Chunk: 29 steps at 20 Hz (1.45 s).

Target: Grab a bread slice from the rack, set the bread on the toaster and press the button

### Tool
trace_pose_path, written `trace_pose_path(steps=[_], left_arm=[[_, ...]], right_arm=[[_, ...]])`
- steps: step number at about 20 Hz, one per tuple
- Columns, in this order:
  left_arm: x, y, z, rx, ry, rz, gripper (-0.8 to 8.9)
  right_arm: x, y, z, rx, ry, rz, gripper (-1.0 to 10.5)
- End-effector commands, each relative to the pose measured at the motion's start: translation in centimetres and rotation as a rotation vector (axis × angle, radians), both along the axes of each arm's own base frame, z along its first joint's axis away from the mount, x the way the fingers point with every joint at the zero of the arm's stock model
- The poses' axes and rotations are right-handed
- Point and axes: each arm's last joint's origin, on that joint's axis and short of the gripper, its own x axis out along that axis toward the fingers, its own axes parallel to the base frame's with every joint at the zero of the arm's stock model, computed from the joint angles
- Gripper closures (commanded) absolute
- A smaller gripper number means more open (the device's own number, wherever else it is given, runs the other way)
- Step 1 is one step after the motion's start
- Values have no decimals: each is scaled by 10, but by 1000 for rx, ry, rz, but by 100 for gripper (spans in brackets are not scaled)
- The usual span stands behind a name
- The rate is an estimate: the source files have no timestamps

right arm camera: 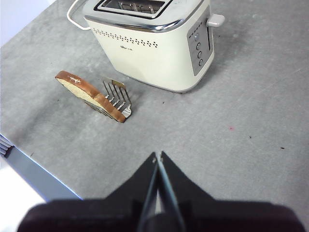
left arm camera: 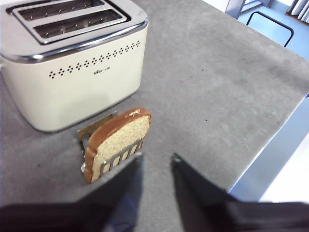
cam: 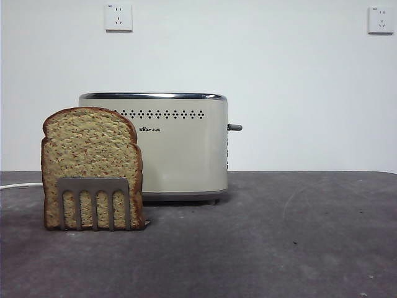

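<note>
On the grey table (cam: 298,236), nr its middle:
Toaster (cam: 180,146): cream-beige, chrome top rim, row of small dark holes + small logo on the side; stands upright, further from the front table edge than the bread. Two top slots show in the left wrist view, both w/o bread.
Toaster lever (cam: 234,127): grey knob on one end face, sitting high; in the right wrist view a column of round buttons (right arm camera: 198,46) runs beside it.
Slice of bread (cam: 90,164): tan, speckled, dark crust, domed top up; stands on edge in the rack, just in front of the toaster, apart from it. Covers part of the toaster's side in the front view.
Rack (cam: 94,202): small grey metal comb plates; one plate sits vs. the bread's near face, a 2nd plate shows behind the slice in the wrist views.
Cord (cam: 18,185): white, lies on the table behind the bread, twd the back edge.
Left gripper (left arm camera: 155,158): above the table on the front-edge side of the rack, still well away from the bread, not touching; jaws apart, nothing btwn them.
Right gripper (right arm camera: 158,155): above bare table, well apart from rack + toaster; jaws together, holding nothing.
Wall: two white sockets (cam: 118,17) high behind the table.
</note>
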Motion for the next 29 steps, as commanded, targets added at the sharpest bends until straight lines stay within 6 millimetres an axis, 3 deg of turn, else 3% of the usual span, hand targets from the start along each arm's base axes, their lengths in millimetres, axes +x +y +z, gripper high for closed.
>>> trace_pose_path(steps=[1,7,13,20,26,29], left_arm=[[2,-2,1,30,-29,-32,219],[26,-20,10,187,-54,-160,219],[76,-61,19,459,-83,-299,220],[126,-108,-20,741,-31,-456,220],[149,-121,-49,861,8,-538,221],[153,-124,-55,876,16,-567,386]], right_arm=[[-1,0,1,-8,-14,15,958],[10,1,-3,-9,27,18,958],[19,3,-8,-12,67,24,958],[20,3,-8,-12,70,24,958],[20,3,-8,-12,70,24,958],[20,3,-8,-12,70,24,958]])
